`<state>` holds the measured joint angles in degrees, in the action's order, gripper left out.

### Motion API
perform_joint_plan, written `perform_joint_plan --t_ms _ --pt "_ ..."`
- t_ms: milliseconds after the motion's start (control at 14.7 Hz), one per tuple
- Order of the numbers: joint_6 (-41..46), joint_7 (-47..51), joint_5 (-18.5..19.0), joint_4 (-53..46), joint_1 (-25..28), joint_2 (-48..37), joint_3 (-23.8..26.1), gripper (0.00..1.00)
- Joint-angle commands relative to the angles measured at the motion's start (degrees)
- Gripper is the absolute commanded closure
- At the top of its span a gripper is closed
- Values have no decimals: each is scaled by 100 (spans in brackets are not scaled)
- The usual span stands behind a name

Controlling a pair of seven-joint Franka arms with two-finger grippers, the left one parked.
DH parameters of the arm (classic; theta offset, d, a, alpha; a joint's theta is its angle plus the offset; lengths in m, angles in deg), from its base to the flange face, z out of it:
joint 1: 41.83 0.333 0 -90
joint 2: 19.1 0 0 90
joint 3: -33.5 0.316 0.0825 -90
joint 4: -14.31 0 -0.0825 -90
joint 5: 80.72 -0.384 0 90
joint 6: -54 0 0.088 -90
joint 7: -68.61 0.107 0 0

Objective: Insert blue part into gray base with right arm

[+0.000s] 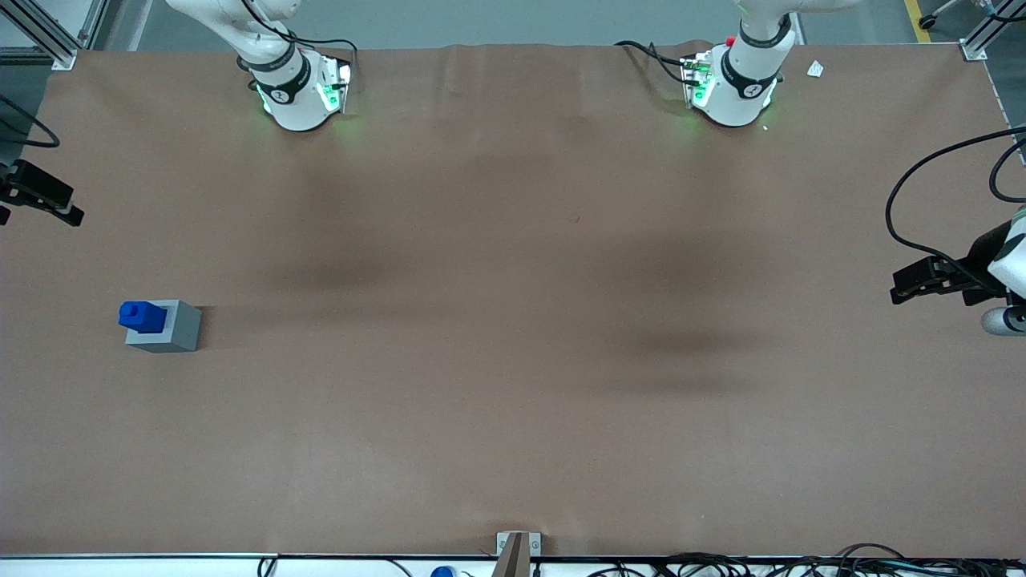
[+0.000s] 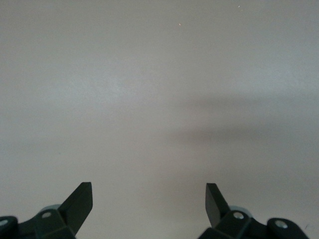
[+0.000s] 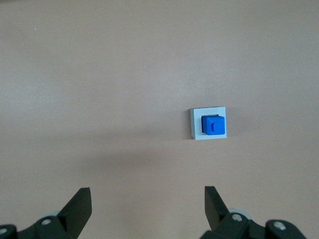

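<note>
The blue part stands upright in the recess of the gray base, stub end up, toward the working arm's end of the table. In the right wrist view the blue part fills the middle of the gray base, with a gray rim showing round it. My right gripper is open and empty, high above the brown table and well apart from the block. In the front view the gripper shows at the table's edge, farther from the front camera than the block.
The two arm bases stand along the table's back edge. A small white scrap lies near the parked arm's base. A metal bracket and cables line the front edge.
</note>
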<state>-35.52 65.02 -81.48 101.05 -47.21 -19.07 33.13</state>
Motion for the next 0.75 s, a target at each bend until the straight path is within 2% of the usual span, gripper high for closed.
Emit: perform_joint_plan --t_ms 0,679 --pt "22 77 67 -68 11 -100 11 0" --pt "119 86 93 -245 37 -82 20 0"
